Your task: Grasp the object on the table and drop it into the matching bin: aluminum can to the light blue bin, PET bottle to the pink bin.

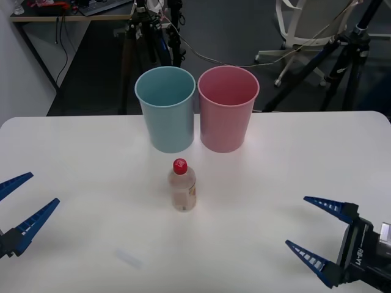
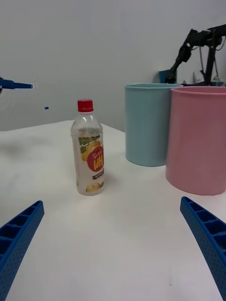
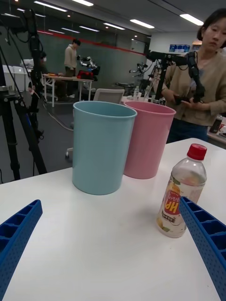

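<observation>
In the front view, the right pincer (image 1: 307, 224) sits at the lower right of the frame, well above the white desk (image 1: 79, 159), its two blue ribbed fingers spread wide apart and holding nothing. The fingers point toward the middle of the desk. The left pincer (image 1: 23, 194) is at the lower left edge of the frame, its blue fingers likewise spread apart and empty, also angled inward.

Between the two pincers, and well apart from both, the PET bottle (image 1: 182, 185) stands upright near the centre of the frame. It is small and clear, with a red screw cap and a pale label carrying yellow fruit pictures and a red mark. It stands on the desk alone, touching nothing else.

Above the bottle in the frame, toward the far edge of the desk, two round bins stand side by side, touching or nearly so. The light blue bin (image 1: 166, 108) is on the left and the pink bin (image 1: 226, 108) is on the right. Both stand upright with open mouths, and the bottle is in front of the gap between them, slightly nearer the blue one.
</observation>
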You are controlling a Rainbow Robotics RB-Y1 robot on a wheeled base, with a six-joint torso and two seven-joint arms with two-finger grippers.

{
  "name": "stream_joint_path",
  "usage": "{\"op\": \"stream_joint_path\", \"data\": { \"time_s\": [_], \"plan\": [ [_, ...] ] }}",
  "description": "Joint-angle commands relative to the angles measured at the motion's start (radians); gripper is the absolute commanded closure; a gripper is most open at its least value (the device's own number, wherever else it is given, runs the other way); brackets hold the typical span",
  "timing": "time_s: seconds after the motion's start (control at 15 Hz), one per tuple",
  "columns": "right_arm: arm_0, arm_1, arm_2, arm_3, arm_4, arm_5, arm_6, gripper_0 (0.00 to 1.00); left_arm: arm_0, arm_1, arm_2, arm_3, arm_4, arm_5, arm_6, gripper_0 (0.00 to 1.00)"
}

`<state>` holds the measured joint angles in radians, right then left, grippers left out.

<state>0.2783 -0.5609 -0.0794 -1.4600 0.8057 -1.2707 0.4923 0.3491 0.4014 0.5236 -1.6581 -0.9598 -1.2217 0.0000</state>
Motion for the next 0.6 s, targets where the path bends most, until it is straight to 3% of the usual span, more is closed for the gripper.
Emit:
{"op": "stream_joint_path", "data": {
  "time_s": [0.07,0.6],
  "plan": [
    [-0.093,-0.014,0.118,0.052,0.001,0.002,0.031,0.00,0.000,0.000,0.000,0.000,0.000,0.000,0.000,0.00],
    [-0.318,0.009,0.391,0.230,-0.069,0.100,0.146,0.00,0.000,0.000,0.000,0.000,0.000,0.000,0.000,0.00]
  ]
}}
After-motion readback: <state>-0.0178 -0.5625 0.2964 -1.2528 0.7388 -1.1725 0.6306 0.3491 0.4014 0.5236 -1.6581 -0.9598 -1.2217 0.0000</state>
